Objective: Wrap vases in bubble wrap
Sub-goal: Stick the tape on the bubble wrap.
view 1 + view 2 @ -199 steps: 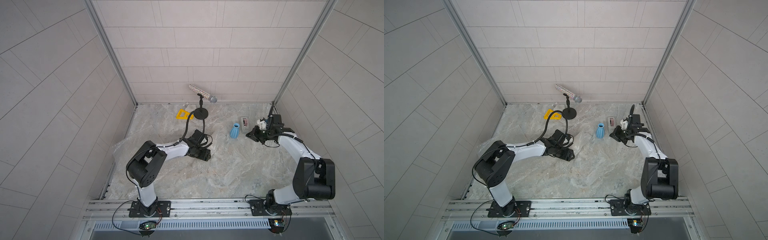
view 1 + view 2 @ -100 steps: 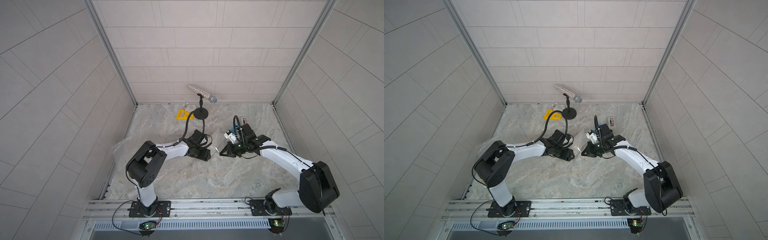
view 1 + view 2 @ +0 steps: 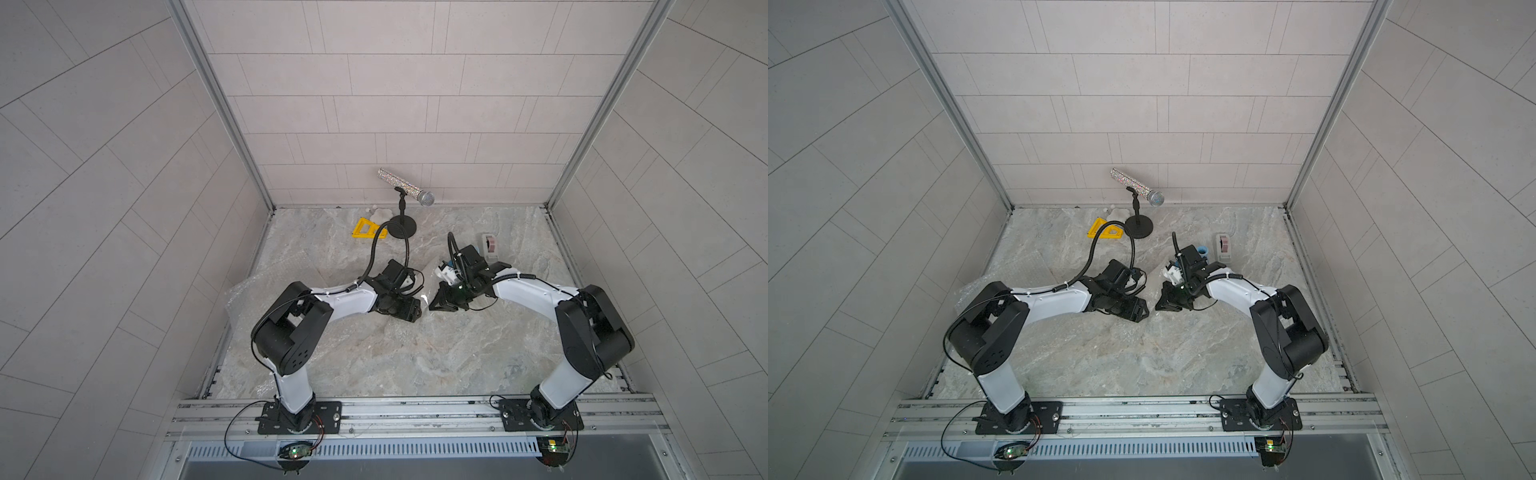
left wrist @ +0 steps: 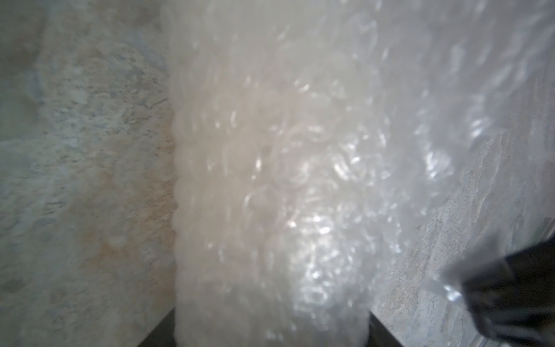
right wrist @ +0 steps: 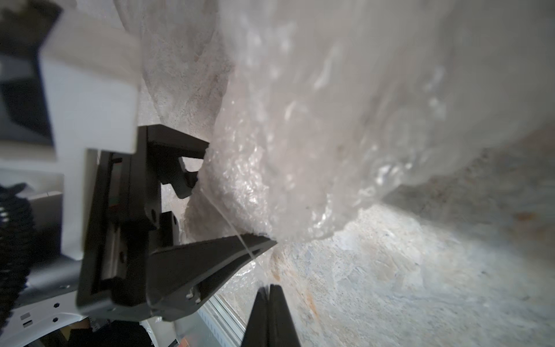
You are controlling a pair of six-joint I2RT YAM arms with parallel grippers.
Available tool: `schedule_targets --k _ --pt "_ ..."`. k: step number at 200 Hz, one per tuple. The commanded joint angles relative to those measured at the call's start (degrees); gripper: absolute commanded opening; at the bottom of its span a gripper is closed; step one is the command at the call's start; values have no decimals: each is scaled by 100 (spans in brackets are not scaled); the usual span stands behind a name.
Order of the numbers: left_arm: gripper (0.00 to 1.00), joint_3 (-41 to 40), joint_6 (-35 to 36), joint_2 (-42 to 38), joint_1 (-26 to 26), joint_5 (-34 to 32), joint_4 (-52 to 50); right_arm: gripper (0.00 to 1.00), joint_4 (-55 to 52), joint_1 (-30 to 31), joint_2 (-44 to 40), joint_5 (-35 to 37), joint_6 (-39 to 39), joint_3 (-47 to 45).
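Taking 12 o'clock as the back wall, the left gripper (image 3: 409, 311) was clamped on the white vase (image 4: 270, 195), which lay low over the table under a layer of bubble wrap (image 4: 420, 90). The vase's long axis seemed to run along the fingers, roughly from 9 to 3 o'clock. The right gripper (image 3: 436, 305), with its jaws pressed together and holding a thin clear strip, stood just beside the bundle at 3 o'clock, so it was the nearer arm for the loose flap. The light-blue vase (image 3: 1203, 250) waited unwrapped at 1 o'clock from it, beside the tape dispenser (image 3: 490, 245). No writing could be read.
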Motion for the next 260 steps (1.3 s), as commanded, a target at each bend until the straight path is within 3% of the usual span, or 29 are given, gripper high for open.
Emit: schedule_targets --k 1,93,175,260 --pt "71 -295 49 178 82 -313 -817 0 71 -27 161 354 -118 178" --pt "73 -228 30 111 79 -225 -825 0 477 -125 612 302 116 299" --pt "88 -187 -2 -302 85 -233 -879 0 554 -132 610 222 224 248" --pt "100 -369 -61 -865 25 -119 114 0 608 -133 567 186 278 200"
